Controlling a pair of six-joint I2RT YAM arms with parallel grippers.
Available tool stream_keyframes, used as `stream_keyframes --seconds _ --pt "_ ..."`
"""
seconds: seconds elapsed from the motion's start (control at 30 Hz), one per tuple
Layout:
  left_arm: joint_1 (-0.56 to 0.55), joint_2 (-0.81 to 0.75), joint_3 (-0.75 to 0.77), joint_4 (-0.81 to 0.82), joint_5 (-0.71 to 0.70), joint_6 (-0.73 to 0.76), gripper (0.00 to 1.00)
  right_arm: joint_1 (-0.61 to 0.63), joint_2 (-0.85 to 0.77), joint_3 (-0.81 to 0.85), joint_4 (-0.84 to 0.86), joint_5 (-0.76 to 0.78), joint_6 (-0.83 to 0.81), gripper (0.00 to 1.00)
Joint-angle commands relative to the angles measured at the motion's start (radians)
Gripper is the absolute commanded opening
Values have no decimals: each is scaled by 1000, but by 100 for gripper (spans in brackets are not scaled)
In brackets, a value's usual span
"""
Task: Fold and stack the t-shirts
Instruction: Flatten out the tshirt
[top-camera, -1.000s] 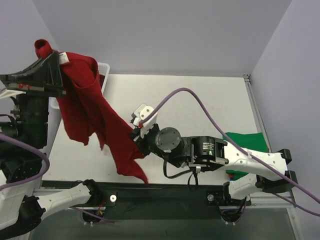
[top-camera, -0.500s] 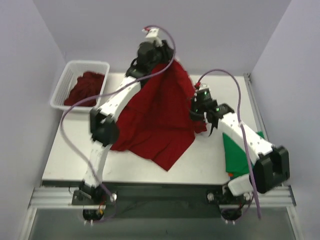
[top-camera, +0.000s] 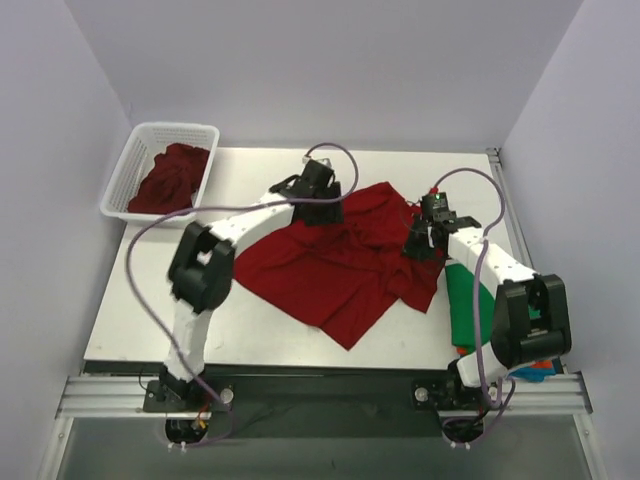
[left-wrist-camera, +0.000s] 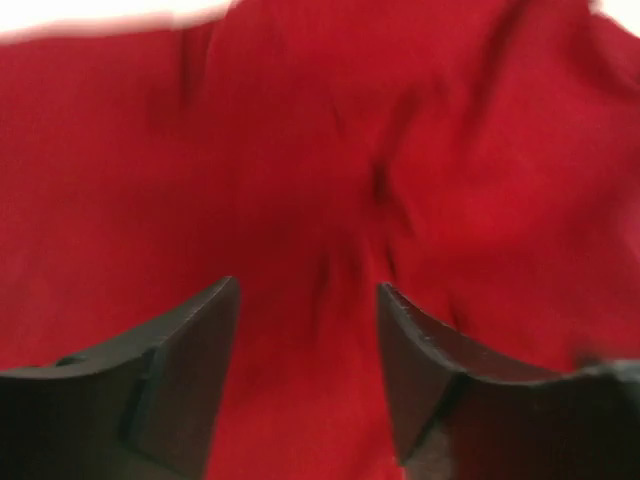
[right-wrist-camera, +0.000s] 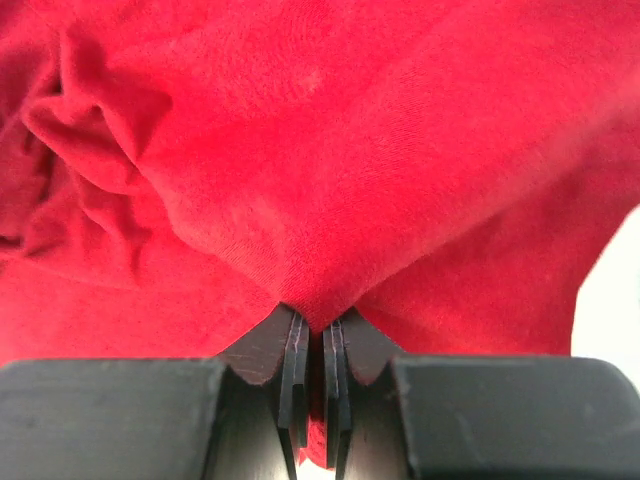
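A deep red t-shirt (top-camera: 330, 270) lies spread and rumpled across the middle of the table. My left gripper (top-camera: 323, 208) hovers over its far edge, open; in the left wrist view, which is blurred, the two dark fingers (left-wrist-camera: 190, 345) stand apart with only red cloth (left-wrist-camera: 320, 170) beneath them. My right gripper (top-camera: 419, 246) is at the shirt's right edge, shut on a pinched fold of the red cloth (right-wrist-camera: 330, 200), with the gripper (right-wrist-camera: 311, 330) closed tight around it. A folded green t-shirt (top-camera: 463, 300) lies at the right, under the right arm.
A white lattice basket (top-camera: 118, 185) stands at the table's far left corner with more deep red cloth (top-camera: 168, 178) heaped inside. Bits of orange (top-camera: 461, 350) and blue (top-camera: 538, 366) cloth show by the right arm's base. Purple cables loop over both arms.
The red shirt, held up high a second ago, has come down and spread on the table. My left gripper has opened and let it go; the right keeps its hold.
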Motion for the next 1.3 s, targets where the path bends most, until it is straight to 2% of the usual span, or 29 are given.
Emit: stream_keyframes --seconds 0.0,0.03,0.17,0.27,0.43,0.7,0.93,1.07,1.13,1.17,1.2,1.27 --pt "-15 -481 -214 51 -251 -129 65 -22 -81 -27 -1 -12 38 0" --pt "-10 -519 -348 51 -279 -136 56 -25 -89 -32 -3 -10 38 0" --pt "17 -645 -573 27 -317 -196 52 -51 -118 -56 -6 0 39 0" --pt "40 -673 -673 27 -319 -212 50 -60 -127 -64 -11 -1 36 0" --pt "72 -658 -741 22 -363 -227 45 -62 -166 -101 -11 -9 38 0" --pt "149 -465 -664 -35 -389 -229 43 -69 -221 -130 -34 -3 41 0" --pt "204 -158 -436 -114 -365 -189 43 -68 -255 -153 -31 -35 58 0" --pt "261 -2 -207 -185 -353 -111 45 -66 -275 -159 -37 -50 52 0" --pt "283 83 18 -223 -326 -54 49 -56 -279 -164 -35 -82 56 0" --pt "305 179 110 -304 -325 -25 52 -46 -282 -165 -38 -89 58 0" --pt "312 224 297 -327 -290 0 60 -33 -288 -168 -37 -95 58 0" --pt "326 327 463 -379 -233 90 70 -11 -292 -175 -37 -93 56 0"
